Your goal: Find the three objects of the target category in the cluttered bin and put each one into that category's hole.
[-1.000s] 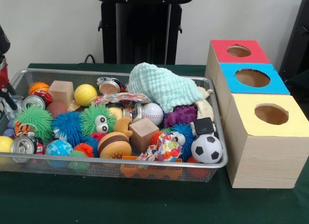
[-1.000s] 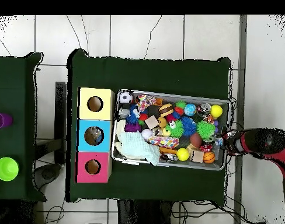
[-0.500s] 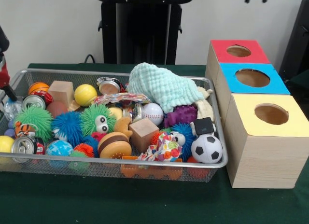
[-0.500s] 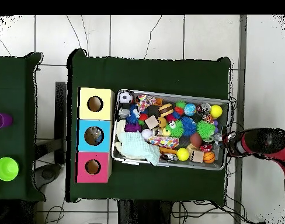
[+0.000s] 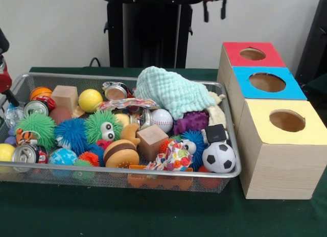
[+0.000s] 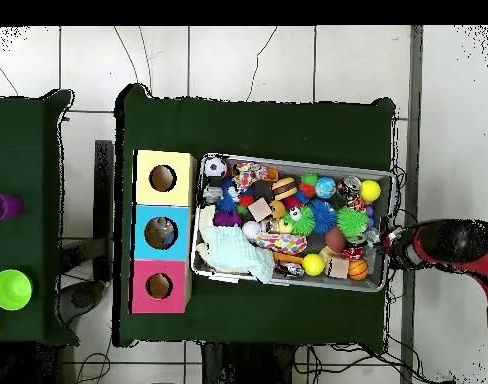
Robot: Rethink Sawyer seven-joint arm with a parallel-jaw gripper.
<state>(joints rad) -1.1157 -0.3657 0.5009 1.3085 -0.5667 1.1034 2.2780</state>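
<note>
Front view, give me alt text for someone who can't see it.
A wire mesh bin on a green table is crammed with toys: a soccer ball, a baseball, spiky balls, wooden blocks, crushed cans and a mint cloth. To its right stand three wooden boxes with round holes, topped red, blue and yellow.

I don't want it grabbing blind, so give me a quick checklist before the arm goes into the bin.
1. Holes unblocked: ok, the red box, blue box and yellow box all stand open.
2. Gripper outside the bin: not ok, it sits inside at one end.
3. Gripper open: cannot tell.
4. All toys visible: not ok, the mint cloth covers some.
5. Target category marked anywhere: cannot tell.
</note>
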